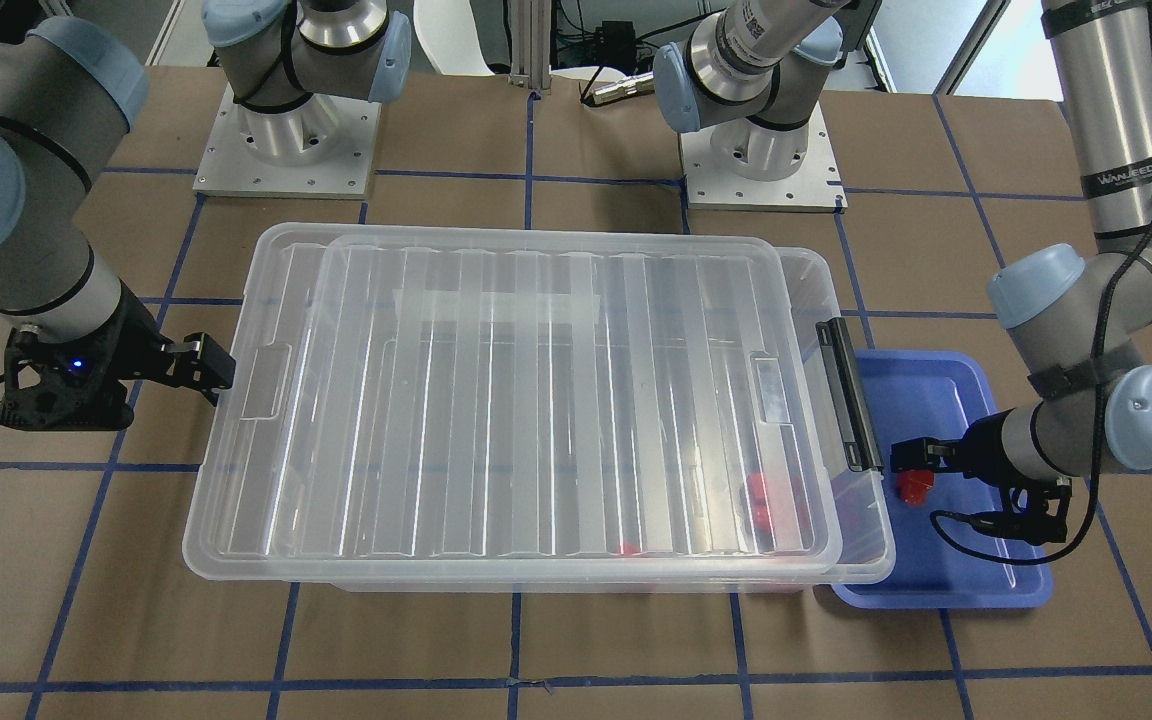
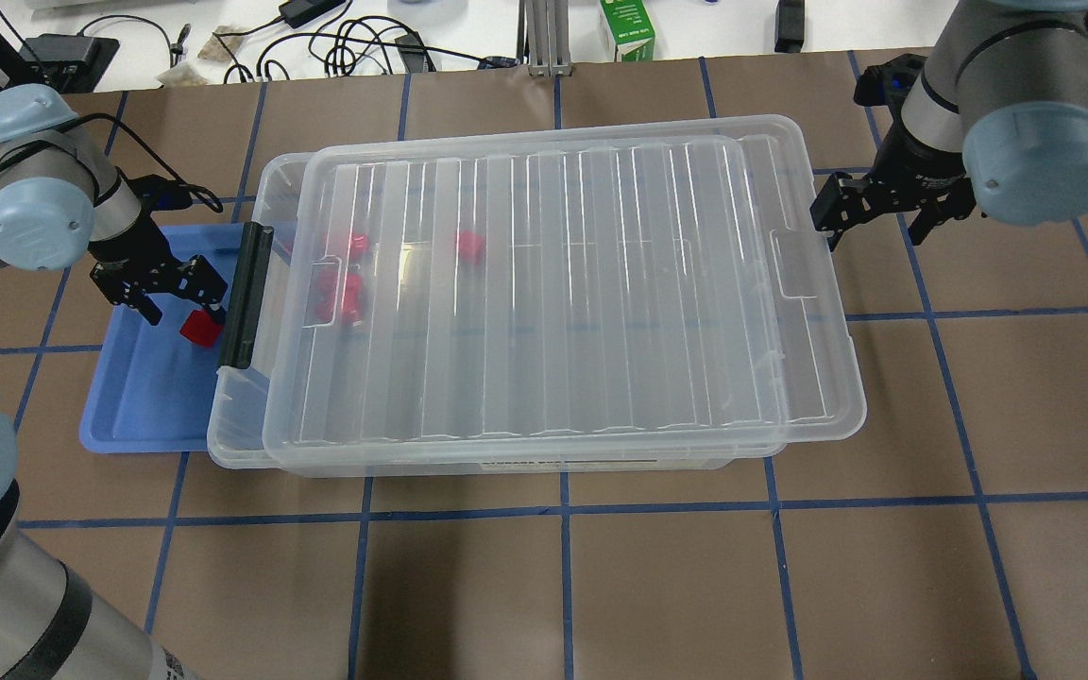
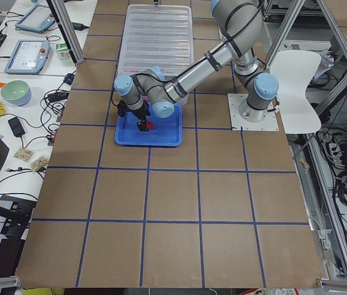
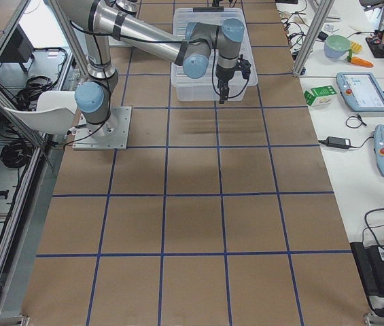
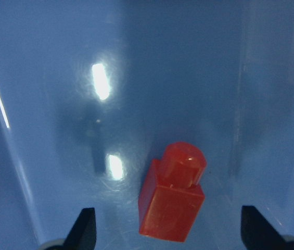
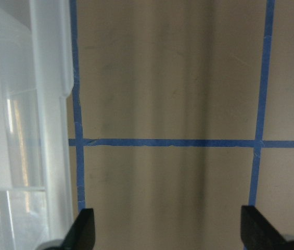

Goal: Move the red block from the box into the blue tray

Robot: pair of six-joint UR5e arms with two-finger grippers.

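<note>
1. One red block (image 5: 171, 192) lay on the floor of the blue tray (image 5: 42, 78) at the bench's left end, its stub pointing toward the wrist camera.
2. The left gripper (image 5: 171, 229) hung directly over it, fingers spread wide, one on either side of the block and apart from it. It held nothing.
3. The right gripper (image 6: 168, 229) hovered over bare bench beside the right end of the box (image 2: 818, 397), fingers equally wide and empty.
4. We judged the placement essentially done. Several more red blocks (image 2: 346, 293) showed through the ribbed lid (image 2: 553, 283), which sat shifted toward the bench's right edge.
5. Risks we noted:
   - A retreat not straight up could let a fingertip clip the block and skid it across the smooth tray.
   - The black latch bar (image 2: 244, 293) stood just beside the left gripper, so a sideways swing could strike it and jolt the box.
   - The lid overhung the box's right end, so contact from the right gripper could slide it.
</note>
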